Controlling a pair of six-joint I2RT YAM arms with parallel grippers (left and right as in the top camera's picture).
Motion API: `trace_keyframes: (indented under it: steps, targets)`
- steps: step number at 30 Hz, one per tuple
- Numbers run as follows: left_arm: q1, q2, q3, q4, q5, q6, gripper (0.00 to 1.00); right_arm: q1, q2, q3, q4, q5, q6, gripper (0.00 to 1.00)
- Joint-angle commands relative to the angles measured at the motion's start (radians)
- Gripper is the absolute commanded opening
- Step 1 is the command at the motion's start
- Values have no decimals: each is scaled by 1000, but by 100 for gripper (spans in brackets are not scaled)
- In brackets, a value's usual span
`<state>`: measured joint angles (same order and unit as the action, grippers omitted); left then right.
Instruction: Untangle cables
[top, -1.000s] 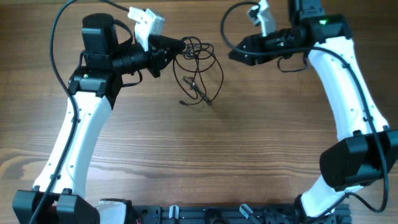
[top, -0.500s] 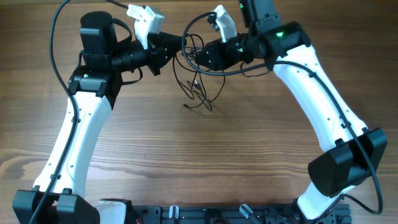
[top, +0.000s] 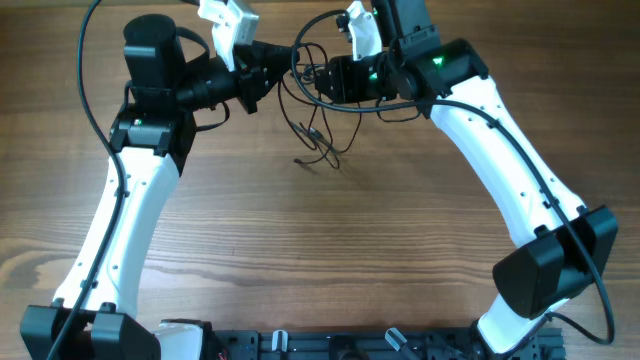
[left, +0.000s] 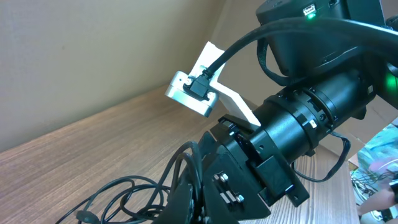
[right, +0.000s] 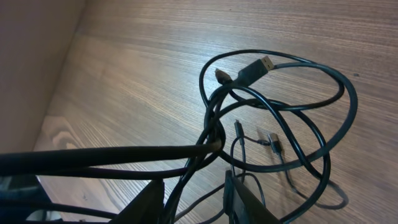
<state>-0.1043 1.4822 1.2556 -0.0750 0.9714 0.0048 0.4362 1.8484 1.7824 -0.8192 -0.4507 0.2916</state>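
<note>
Seeing bare desk (top: 330, 250) up front. Further back, finding the cables (top: 318, 140) as one knotted bundle, lowest loops and plug ends hanging above the wood, all of it lifted. At the far edge, reading the left gripper (top: 280, 72) as pinched together on the bundle's upper strands. Just beside it, catching the right gripper (top: 310, 80) with fingers (right: 152, 202) apart, thin strands running between them, nothing visibly pinched. Can't separate individual cords.

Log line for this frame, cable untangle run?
left gripper: shut on cables | right gripper: open, strands between its fingers | tangle: not yet separated | loose ends: hanging above table
</note>
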Motion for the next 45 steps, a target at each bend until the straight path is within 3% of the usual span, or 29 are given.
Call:
trace_keyframes:
  steps: [1,13,19,21,22,35,45]
  targets:
    - [5,-16,5,15,23,-22,4,4,14,-10,13,25,48,32]
    - [4,-16,5,42,23,-48,4,4,14,-11,0,24,101,31]
    - [4,-16,5,42,23,-48,4,4,14,-11,0,25,100,19]
    - [5,-16,5,42,23,-48,4,4,14,-11,0,26,101,6]
    - [5,-16,5,42,23,-47,4,4,14,-11,0,25,101,5]
    - [4,-12,5,-77,-180,17,4,-32,-58,-10,23,22,89,5]
    - [3,92,5,-117,-185,17,4,-56,-194,-10,38,-13,63,5]
